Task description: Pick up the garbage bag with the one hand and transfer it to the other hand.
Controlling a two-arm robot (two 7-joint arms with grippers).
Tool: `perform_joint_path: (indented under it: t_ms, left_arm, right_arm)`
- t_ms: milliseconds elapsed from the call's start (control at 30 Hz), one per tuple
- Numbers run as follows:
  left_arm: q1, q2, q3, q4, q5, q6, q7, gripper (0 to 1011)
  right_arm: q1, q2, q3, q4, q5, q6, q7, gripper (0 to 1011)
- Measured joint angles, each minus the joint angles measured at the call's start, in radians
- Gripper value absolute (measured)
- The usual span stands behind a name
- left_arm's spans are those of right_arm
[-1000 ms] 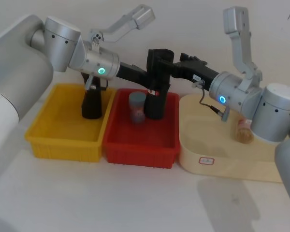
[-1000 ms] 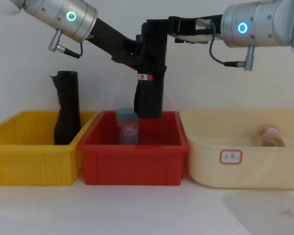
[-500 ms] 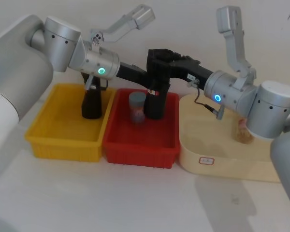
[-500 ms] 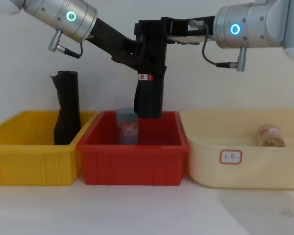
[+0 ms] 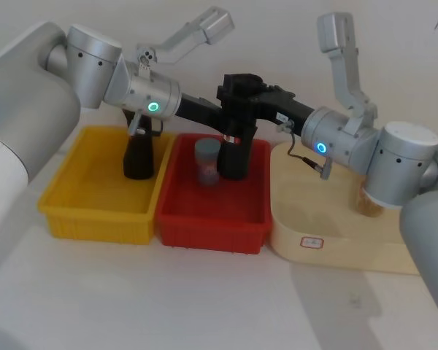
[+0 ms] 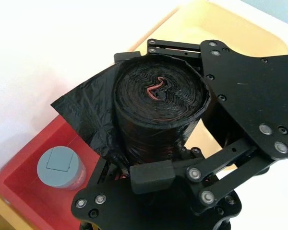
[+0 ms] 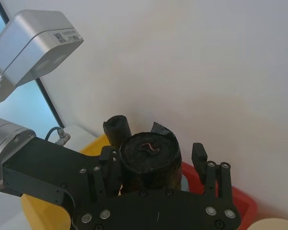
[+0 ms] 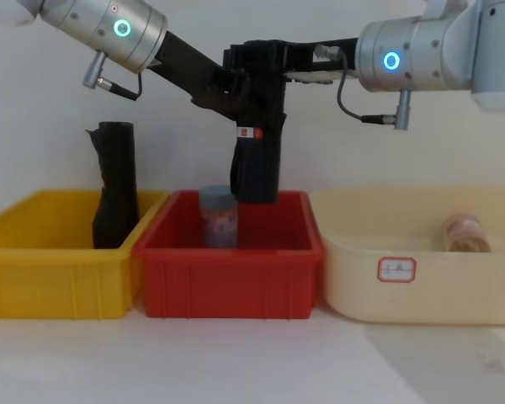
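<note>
Chest view: nearest stand three bins side by side on the white bench [image 8: 252, 362], a yellow bin [image 8: 59, 278] at the robot's left, a red bin [image 8: 231, 278] in the middle and a cream bin [image 8: 421, 278] at its right. An unlabelled black roll [image 8: 115, 185] stands upright in the yellow bin, a grey-capped jar [image 8: 219, 216] stands in the red bin, and a small jar [image 8: 465, 233] lies in the cream bin. Above the rear of the red bin the garbage bag [image 8: 257, 151] hangs upright in the air, its white-and-red label band facing the camera. The left tool [image 8: 232, 88], on the arm with the green-teal ring light, reaches in from the upper left and is clamped on the bag's upper part, above the label. The right tool [image 8: 254, 55], on the blue-lit arm, comes in level from the right at the top end of the bag; in the right wrist view its fingers [image 7: 199, 158] stand spread on either side of the roll, clear of it on the visible side. In the left wrist view a loose flap of black plastic sticks out from the roll's side.
</note>
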Motion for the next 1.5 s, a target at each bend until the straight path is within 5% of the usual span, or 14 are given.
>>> perform_joint_path:
  t_ms: [867,1500]
  left_arm:
    - [0.000,0.000,0.000,0.000,0.000,0.000,0.000,407]
    - [0.000,0.000,0.000,0.000,0.000,0.000,0.000,407]
  right_arm:
    - [0.050,-0.004,-0.054,0.078,-0.022,-0.080,0.021,1000]
    - [0.058,-0.005,-0.064,0.087,-0.027,-0.092,0.016,579]
